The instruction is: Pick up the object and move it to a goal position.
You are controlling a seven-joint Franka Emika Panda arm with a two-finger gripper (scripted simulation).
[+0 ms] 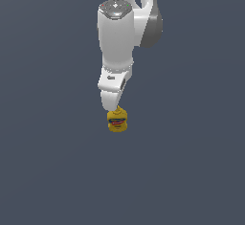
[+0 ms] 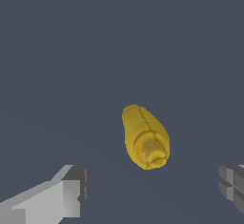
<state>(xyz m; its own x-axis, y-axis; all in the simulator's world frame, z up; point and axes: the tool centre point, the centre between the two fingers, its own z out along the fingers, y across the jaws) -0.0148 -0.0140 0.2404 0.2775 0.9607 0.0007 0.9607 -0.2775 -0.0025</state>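
Yellow and upright on the grey floor, the bottle (image 1: 117, 120) stands directly under the gripper (image 2: 152, 189), whose fingers (image 2: 71, 192) are spread wide on either side of its nozzle without touching, so grasp, lift and carry all remain.

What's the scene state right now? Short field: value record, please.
object: yellow mustard bottle, blue-and-red label facing the exterior camera
object pose: upright, nozzle pointing up toward the wrist camera
gripper: open, fingers apart on either side, not touching the bottle
gripper position: directly above the bottle, fingertips near its top in the exterior view
contact: none visible
grasp status: not yet gripped
surface: plain dark grey floor
goal marker: none visible
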